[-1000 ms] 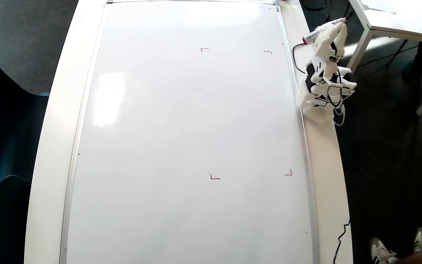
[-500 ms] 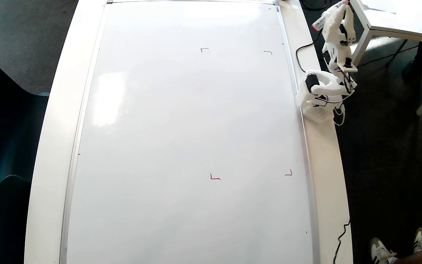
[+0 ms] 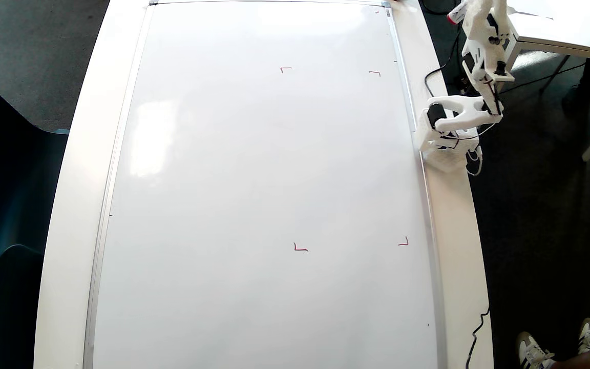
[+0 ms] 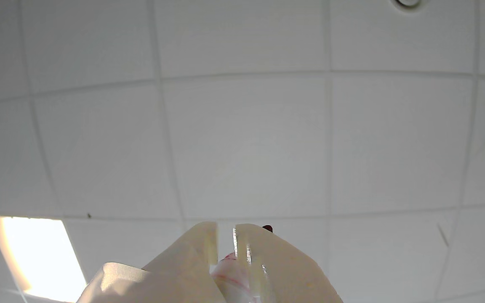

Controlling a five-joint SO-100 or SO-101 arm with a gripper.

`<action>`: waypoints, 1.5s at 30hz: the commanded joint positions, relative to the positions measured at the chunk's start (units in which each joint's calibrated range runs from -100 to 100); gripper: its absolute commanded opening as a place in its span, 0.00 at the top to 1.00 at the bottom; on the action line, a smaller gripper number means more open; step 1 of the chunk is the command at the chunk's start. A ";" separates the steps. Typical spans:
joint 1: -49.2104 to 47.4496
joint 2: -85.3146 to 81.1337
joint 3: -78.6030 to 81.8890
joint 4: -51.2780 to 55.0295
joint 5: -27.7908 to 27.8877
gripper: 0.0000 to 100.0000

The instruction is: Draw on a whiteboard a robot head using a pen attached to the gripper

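The whiteboard [image 3: 254, 179] fills the overhead view, bare apart from small red corner marks [image 3: 286, 68] in its right half. No robot head shows on it. The white arm stands on the right table rim, lifted up beside the board. Its gripper [image 3: 477, 7] reaches the view's top edge, off the board. The pen [image 3: 452, 18] sticks out to the left with its red end showing. In the wrist view the gripper [image 4: 225, 229] points at the ceiling, its fingers [image 4: 267, 261] shut on the pen [image 4: 230, 271], whose dark tip peeks past the right finger.
The arm's base [image 3: 441, 146] sits on the white table rim [image 3: 454, 230] right of the board. Another white table [image 3: 556, 25] stands at top right, dark chairs [image 3: 8, 205] at left. Shoes [image 3: 535, 351] and a black cable [image 3: 477, 328] lie at bottom right. A ceiling light [image 4: 36, 252] glows.
The arm has unfolded from a tucked pose over its base. The gripper and pen rose and moved toward the top edge of the overhead view. The board is unchanged.
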 commanded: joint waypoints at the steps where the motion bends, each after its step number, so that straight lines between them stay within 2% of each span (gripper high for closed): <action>1: -0.20 9.80 -8.74 0.36 -0.16 0.99; 14: 0.32 44.68 -35.16 0.80 0.06 0.99; 30: 0.17 61.62 -36.34 2.45 0.06 0.99; 36: 0.10 64.39 -42.87 27.55 0.11 0.99; 37: -0.20 65.23 -45.78 37.20 0.11 0.99; 40: -0.64 66.40 -50.14 52.66 -0.21 0.99; 41: -1.89 67.16 -52.68 63.18 -0.26 0.99; 45: -2.70 68.66 -57.03 80.55 -4.07 0.99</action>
